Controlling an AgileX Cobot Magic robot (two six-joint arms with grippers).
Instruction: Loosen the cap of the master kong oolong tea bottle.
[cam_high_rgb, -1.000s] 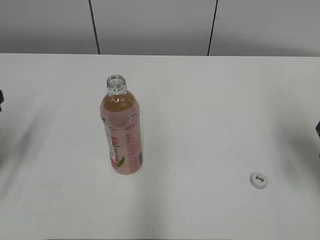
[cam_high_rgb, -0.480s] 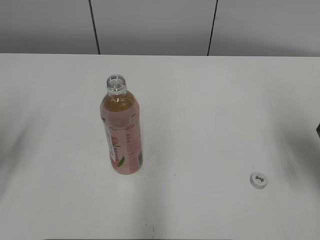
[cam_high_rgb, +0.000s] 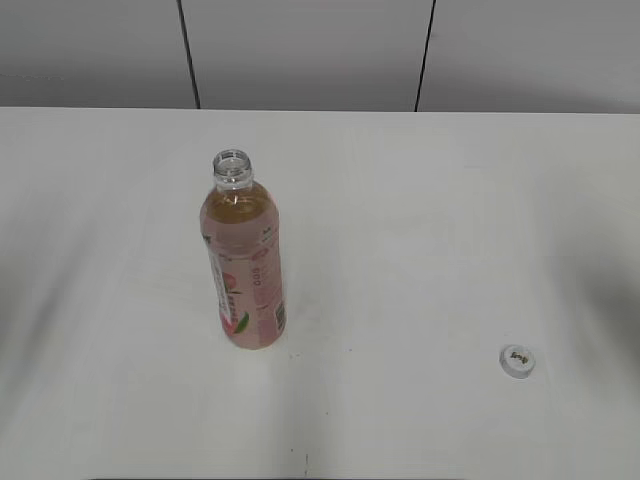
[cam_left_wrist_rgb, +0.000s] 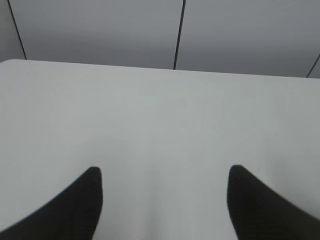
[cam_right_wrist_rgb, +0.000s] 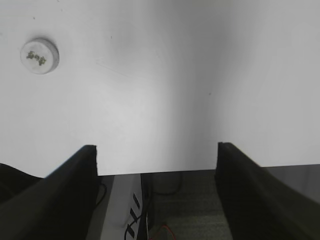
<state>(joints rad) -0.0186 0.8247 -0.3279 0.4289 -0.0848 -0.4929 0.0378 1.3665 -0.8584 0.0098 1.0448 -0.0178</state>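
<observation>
The master kong oolong tea bottle (cam_high_rgb: 246, 275) stands upright on the white table (cam_high_rgb: 420, 230), left of centre, with its neck open and no cap on it. The white cap (cam_high_rgb: 518, 360) lies flat on the table near the front right; it also shows in the right wrist view (cam_right_wrist_rgb: 39, 56) at the upper left. My left gripper (cam_left_wrist_rgb: 165, 172) is open and empty over bare table. My right gripper (cam_right_wrist_rgb: 156, 147) is open and empty at the table's front edge, well right of the cap. Neither gripper shows in the exterior view.
A grey panelled wall (cam_high_rgb: 300, 50) runs behind the table. Below the table's front edge the right wrist view shows floor and cables (cam_right_wrist_rgb: 150, 215).
Dark bits of both arms at the left and right edges of the exterior view have withdrawn out of frame. The bottle and cap have not moved.
</observation>
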